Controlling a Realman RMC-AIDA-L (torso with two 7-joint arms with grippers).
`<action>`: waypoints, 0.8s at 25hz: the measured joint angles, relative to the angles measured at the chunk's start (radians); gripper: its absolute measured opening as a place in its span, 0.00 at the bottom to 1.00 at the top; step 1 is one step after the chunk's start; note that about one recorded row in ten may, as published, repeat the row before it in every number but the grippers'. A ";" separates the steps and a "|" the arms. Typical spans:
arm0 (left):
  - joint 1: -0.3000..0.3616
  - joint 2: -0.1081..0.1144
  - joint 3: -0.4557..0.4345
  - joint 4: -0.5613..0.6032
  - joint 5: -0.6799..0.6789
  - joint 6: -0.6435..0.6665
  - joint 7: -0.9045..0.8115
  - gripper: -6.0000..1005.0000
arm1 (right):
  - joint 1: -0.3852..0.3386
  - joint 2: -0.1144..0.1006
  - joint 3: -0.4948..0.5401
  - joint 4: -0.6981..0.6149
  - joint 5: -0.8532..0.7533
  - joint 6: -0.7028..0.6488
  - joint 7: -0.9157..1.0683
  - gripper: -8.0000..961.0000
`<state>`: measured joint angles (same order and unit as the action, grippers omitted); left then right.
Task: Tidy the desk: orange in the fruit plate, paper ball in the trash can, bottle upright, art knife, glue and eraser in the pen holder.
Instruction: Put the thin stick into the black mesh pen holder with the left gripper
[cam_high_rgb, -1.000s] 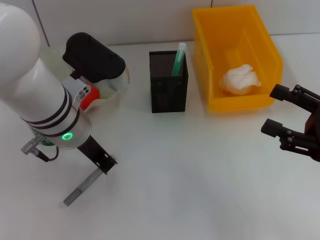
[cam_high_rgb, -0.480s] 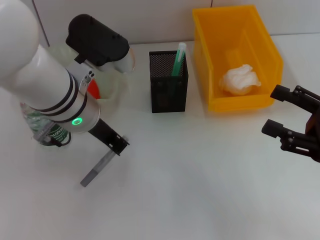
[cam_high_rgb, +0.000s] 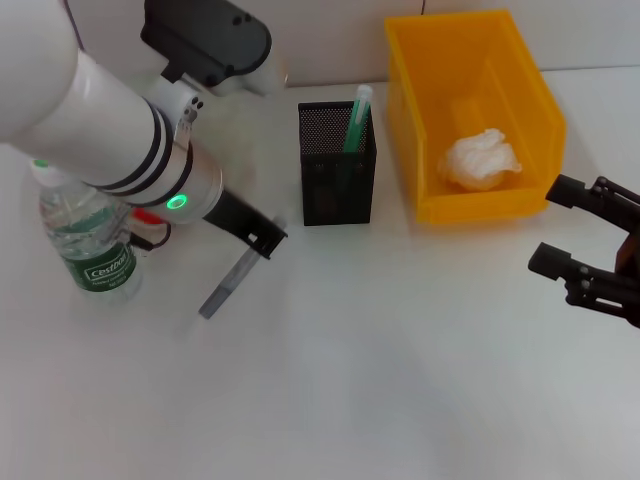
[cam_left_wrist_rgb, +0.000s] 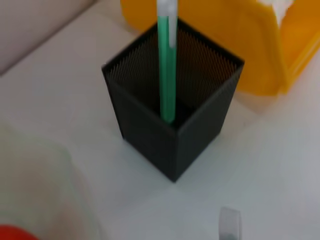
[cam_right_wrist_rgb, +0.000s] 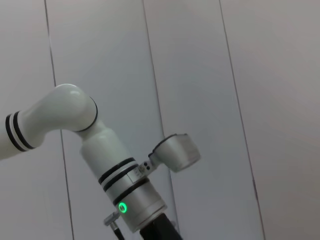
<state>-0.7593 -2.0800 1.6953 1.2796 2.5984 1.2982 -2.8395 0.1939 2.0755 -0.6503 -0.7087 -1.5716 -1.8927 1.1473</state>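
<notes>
Art knife (cam_high_rgb: 228, 287) hangs from the left claw (cam_high_rgb: 262, 240), which pinches its top end, tilted above the bench (cam_high_rgb: 400, 380) at about eight o'clock from the one pen holder (cam_high_rgb: 337, 178). It could hit the holder's rim or slip out, since it hangs slanted. One bottle (cam_high_rgb: 88, 250) stands, one paper ball (cam_high_rgb: 480, 160) lies in the one trash can (cam_high_rgb: 520, 90), and the right claw (cam_high_rgb: 580, 240) waits spread at three o'clock.

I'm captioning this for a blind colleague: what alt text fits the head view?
The left gripper holds a grey art knife above the white desk, near a black mesh pen holder containing a green stick. A water bottle stands upright at left; a yellow bin holds a paper ball, with the right gripper open nearby.
</notes>
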 joint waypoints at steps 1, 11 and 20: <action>0.000 0.000 0.000 0.007 -0.001 -0.012 0.000 0.13 | -0.002 0.000 0.000 0.000 -0.001 0.000 0.000 0.87; 0.008 0.000 -0.005 0.064 -0.002 -0.068 -0.002 0.13 | -0.009 0.000 0.000 0.000 -0.004 -0.002 0.000 0.87; 0.026 0.003 -0.018 0.126 0.007 -0.070 -0.003 0.13 | -0.007 0.000 0.008 0.000 -0.004 -0.003 0.000 0.87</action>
<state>-0.7335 -2.0767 1.6771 1.4057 2.6054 1.2278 -2.8421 0.1866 2.0754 -0.6427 -0.7087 -1.5754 -1.8958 1.1474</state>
